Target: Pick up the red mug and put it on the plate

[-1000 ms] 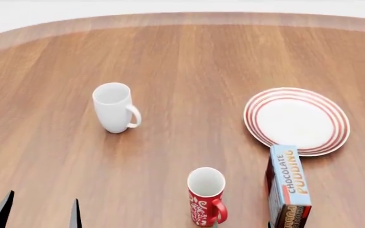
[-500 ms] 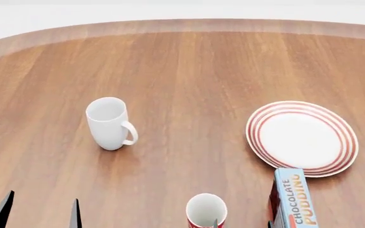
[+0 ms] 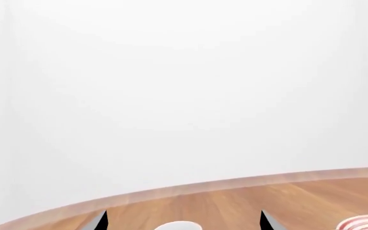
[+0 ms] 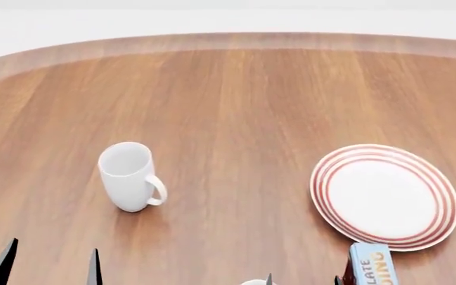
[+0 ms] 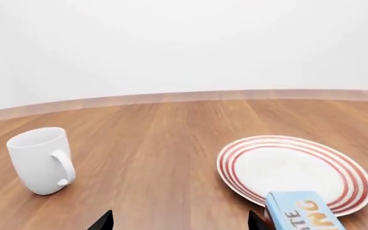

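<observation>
One round wooden table (image 4: 236, 101) fills the head view, its curved far edge meeting a plain white backdrop. On it lies one plate (image 4: 385, 196), white with concentric red rings, at the right side of that view and bare on top; the right wrist view shows the same plate (image 5: 294, 170) flat on the wood. One plain white mug (image 4: 126, 176) stands upright well apart from the plate, toward the left, its handle turned toward the plate side. One blue pudding box (image 4: 370, 270) stands just at the near edge of the plate, cut off by the lower border of the head view; whether it touches the rim cannot be told.

The red mug (image 4: 253, 282) shows only as a thin white sliver of rim at the very bottom of the head view, near the robot, between the white mug and the box; none of its red body is in sight, and it is not on the plate.

Two grippers are partly visible. The left gripper (image 4: 50, 264) shows two dark tips spread wide apart with nothing between them. The right gripper (image 5: 179, 220) likewise shows two dark tips set wide, jaws holding nothing.
</observation>
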Robot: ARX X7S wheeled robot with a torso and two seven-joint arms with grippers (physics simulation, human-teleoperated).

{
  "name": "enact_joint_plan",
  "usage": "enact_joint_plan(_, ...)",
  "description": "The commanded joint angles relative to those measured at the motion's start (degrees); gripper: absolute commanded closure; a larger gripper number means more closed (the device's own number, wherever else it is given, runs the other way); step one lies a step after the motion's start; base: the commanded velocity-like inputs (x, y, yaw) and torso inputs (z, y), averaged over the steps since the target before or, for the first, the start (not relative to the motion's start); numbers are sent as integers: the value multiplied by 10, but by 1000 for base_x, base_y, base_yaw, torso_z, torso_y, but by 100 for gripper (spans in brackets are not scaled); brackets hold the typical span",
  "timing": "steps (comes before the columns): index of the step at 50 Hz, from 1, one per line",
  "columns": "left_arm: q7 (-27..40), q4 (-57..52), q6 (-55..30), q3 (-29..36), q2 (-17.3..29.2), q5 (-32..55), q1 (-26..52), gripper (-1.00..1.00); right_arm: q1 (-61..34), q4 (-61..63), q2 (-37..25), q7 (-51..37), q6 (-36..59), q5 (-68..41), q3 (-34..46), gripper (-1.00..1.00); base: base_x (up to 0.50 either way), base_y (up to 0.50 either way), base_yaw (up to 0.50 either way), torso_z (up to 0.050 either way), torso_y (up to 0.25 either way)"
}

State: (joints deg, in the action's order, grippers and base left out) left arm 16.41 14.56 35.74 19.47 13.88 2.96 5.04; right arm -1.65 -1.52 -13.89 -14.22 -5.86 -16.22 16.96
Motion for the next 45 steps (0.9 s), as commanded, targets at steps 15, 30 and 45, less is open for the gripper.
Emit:
enact_joint_plan(15, 6, 1, 2, 5, 3, 0, 1, -100, 3, 7, -5, -7, -1, -4, 5, -100, 195, 0, 0, 0, 0)
enact_joint_plan(30, 8, 1, 2, 9, 6, 1, 2, -100, 1, 2, -7, -7, -6, -7, 8, -100, 195, 0, 0, 0, 1)
enact_joint_plan(45, 11, 2, 4, 11, 7, 1, 3, -100, -3, -5, -8, -11, -4, -8, 12, -100, 187, 0, 0, 0, 0)
